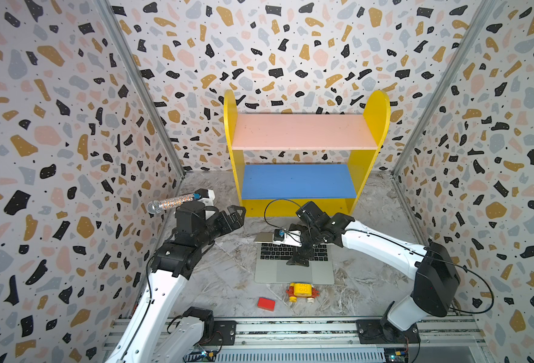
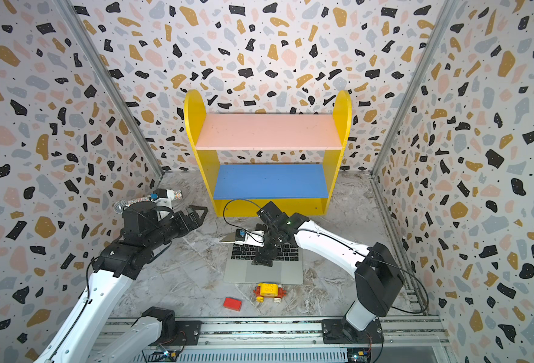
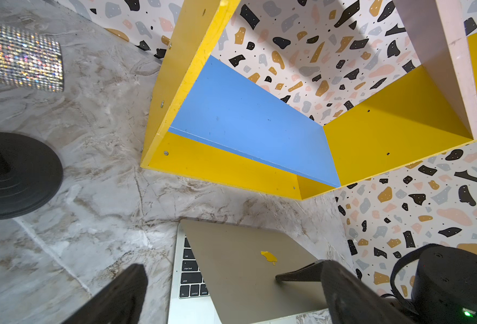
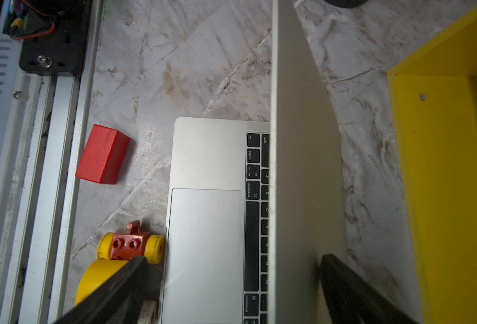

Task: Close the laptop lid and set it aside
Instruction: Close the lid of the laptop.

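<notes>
The silver-grey laptop (image 1: 294,272) lies in the middle of the marble table, with its trackpad (image 4: 206,246) and black keys showing. The laptop lid (image 3: 245,269) leans forward over the back rows of keys, half lowered. Its outer face with the logo shows and the screen is hidden. My right gripper (image 1: 301,251) is open and straddles the lid's top edge. One of its fingers (image 4: 341,277) lies against the lid's outside, the other hangs over the keyboard on the screen side. My left gripper (image 1: 235,213) is open and empty in the air, left of and behind the lid.
A yellow toy car (image 1: 301,290) sits right at the laptop's front edge, with a red block (image 1: 266,304) to its left. A yellow shelf unit (image 1: 234,132) with pink and blue boards stands behind. A glittery microphone (image 1: 171,202) on a black stand is at the back left.
</notes>
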